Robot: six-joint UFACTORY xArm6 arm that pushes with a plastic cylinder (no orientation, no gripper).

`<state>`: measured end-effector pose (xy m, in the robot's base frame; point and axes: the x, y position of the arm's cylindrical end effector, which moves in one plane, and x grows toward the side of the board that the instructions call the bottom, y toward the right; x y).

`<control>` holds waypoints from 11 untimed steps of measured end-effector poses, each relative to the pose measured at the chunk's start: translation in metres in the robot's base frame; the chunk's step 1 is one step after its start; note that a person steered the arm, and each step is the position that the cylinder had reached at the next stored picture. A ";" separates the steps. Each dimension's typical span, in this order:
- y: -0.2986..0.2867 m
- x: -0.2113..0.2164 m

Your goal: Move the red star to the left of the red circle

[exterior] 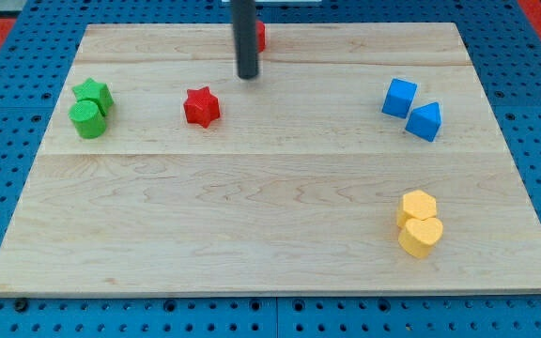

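The red star (201, 106) lies on the wooden board left of centre, in the upper half. The red circle (260, 36) sits near the board's top edge, mostly hidden behind the dark rod; only a red sliver shows at the rod's right side. My tip (248, 76) is down on the board just below the red circle, and above and to the right of the red star, a short gap away from the star.
A green star (94, 92) and a green cylinder (87, 119) touch at the left edge. A blue cube (399, 98) and a blue triangular block (425, 121) sit at the right. A yellow hexagon (419, 205) and a yellow heart (421, 237) sit at the lower right.
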<state>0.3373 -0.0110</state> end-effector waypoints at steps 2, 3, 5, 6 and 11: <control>-0.063 0.087; -0.108 0.067; -0.094 0.052; -0.064 0.032; -0.091 -0.074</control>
